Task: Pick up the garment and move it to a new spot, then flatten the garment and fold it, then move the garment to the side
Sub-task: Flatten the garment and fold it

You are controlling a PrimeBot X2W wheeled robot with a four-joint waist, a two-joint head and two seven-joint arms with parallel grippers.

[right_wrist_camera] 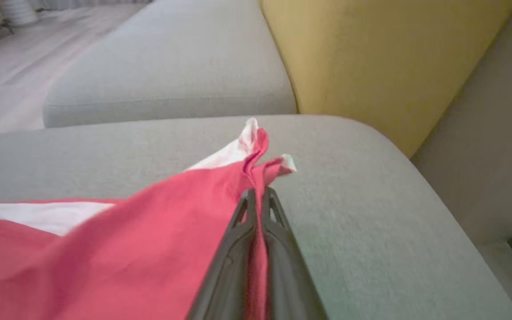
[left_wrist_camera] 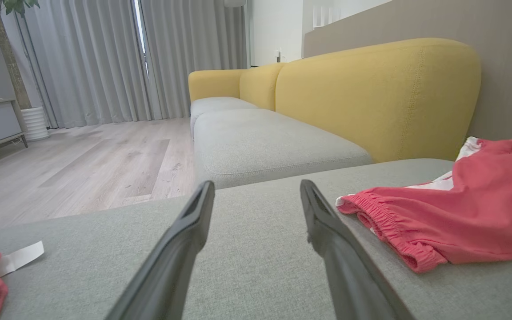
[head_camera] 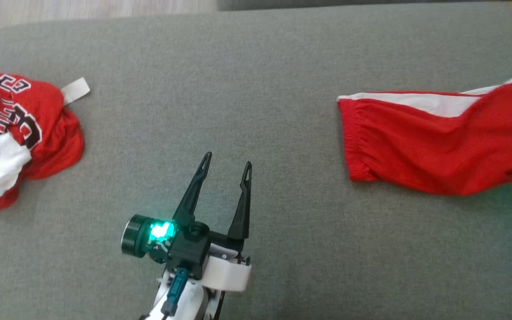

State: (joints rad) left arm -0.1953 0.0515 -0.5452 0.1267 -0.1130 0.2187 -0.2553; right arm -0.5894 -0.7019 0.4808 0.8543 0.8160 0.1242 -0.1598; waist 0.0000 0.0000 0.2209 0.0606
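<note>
head view, going left to right: i see a crumpled red jersey with black and white lettering at the far left of the grey cushion, and a white strip sticking out from its top edge. near the middle, low in the frame, my left claw hovers above bare cushion with its two fingers spread apart and nothing between them, well clear of both pieces of clothing. to the right lies the red garment with a white side stripe, its elastic band facing the centre and its far end running off the right edge, partly raised. in the right wrist view my right claw is clamped tight on a bunched corner of that garment, lifting it off the cushion near the rounded end. a yellow backrest stands behind.
</note>
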